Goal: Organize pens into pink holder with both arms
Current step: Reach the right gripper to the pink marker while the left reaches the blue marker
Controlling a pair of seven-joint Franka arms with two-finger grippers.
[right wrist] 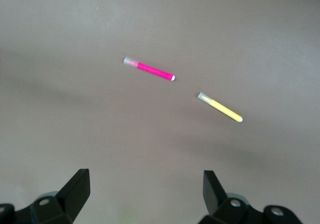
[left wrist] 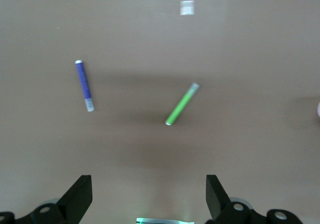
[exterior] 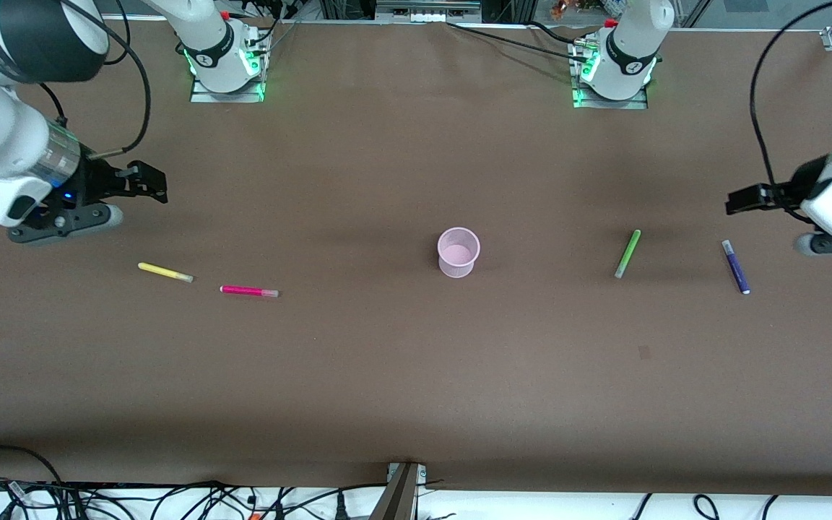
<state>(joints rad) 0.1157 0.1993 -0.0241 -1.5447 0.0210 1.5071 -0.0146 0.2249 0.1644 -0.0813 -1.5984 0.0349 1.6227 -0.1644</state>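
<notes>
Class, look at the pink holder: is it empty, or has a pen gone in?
Empty. The pink holder stands upright with only its pale floor showing inside.

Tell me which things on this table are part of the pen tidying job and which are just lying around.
Part of the job: yellow pen, magenta pen, green pen, purple pen, pink holder, left gripper and right gripper, both open.

Lying about: cables along the table's edge nearest the camera.

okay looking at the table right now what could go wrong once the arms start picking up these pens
1. The pink holder is small, light-looking and stands free, so a pen lowered off-centre might tip it.
2. The yellow pen and magenta pen lie flat and thin; the open right hand could roll one aside.
3. The left hand, open, has the green pen and purple pen; both arms converging on the holder might collide.
</notes>
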